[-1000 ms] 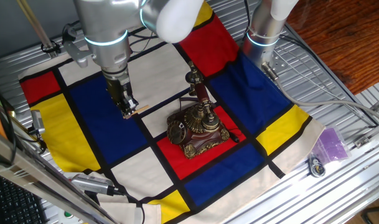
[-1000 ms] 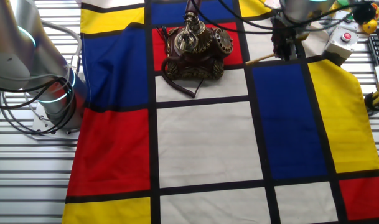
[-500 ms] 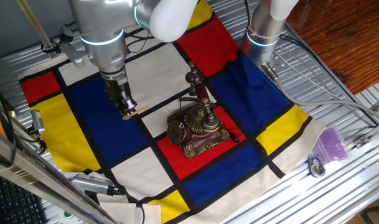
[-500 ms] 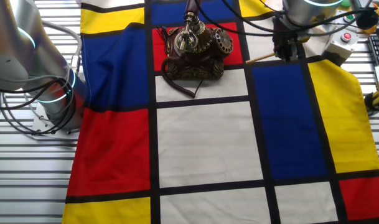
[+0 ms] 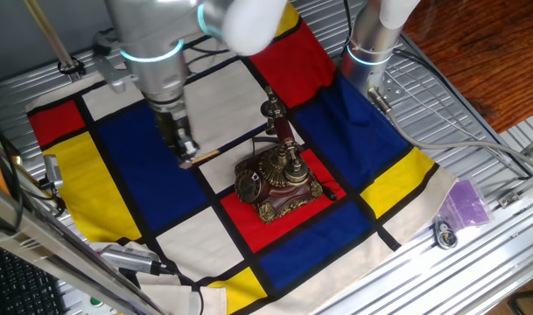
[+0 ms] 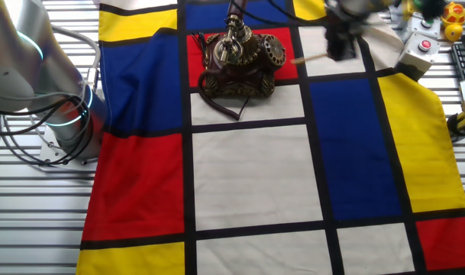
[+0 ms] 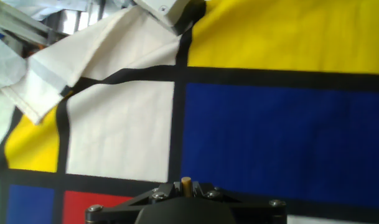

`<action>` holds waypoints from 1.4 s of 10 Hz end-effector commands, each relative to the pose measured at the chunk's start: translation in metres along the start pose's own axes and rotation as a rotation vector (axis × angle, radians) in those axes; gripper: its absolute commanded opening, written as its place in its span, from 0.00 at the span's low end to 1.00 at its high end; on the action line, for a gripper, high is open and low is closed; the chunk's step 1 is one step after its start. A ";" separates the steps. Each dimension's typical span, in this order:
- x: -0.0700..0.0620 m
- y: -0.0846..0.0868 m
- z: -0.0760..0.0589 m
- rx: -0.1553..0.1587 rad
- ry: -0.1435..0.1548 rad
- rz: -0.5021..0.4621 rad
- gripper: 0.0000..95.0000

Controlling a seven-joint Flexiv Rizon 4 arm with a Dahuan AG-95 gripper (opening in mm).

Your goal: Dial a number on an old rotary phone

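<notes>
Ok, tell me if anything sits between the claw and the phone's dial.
Nothing visible does. The claw holds the thin stick, which points toward the old rotary phone. Only flat checkered cloth lies in the gap before the dial.

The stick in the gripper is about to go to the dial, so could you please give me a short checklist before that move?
1. Stick held in gripper: ok.
2. Stick tip pointing toward phone: ok.
3. Tip in a dial hole: not ok, it is short of the dial.
4. Handset on cradle: ok.
5. Phone upright on red square of cloth: ok.
6. Grip firmness: cannot tell.
</notes>
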State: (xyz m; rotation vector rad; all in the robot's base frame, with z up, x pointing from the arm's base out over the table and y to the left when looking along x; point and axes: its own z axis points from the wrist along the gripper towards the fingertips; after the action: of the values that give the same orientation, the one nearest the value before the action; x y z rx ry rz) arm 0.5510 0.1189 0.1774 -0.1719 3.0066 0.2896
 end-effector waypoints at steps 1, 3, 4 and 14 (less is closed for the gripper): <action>0.015 0.021 0.005 -0.005 -0.007 0.024 0.00; 0.017 0.029 0.012 -0.003 -0.011 0.028 0.00; 0.016 0.033 0.015 -0.001 -0.019 0.030 0.00; 0.015 0.050 0.030 0.017 -0.040 0.042 0.00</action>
State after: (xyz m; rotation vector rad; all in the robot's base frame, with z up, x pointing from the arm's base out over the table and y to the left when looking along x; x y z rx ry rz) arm 0.5328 0.1739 0.1541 -0.0949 2.9743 0.2680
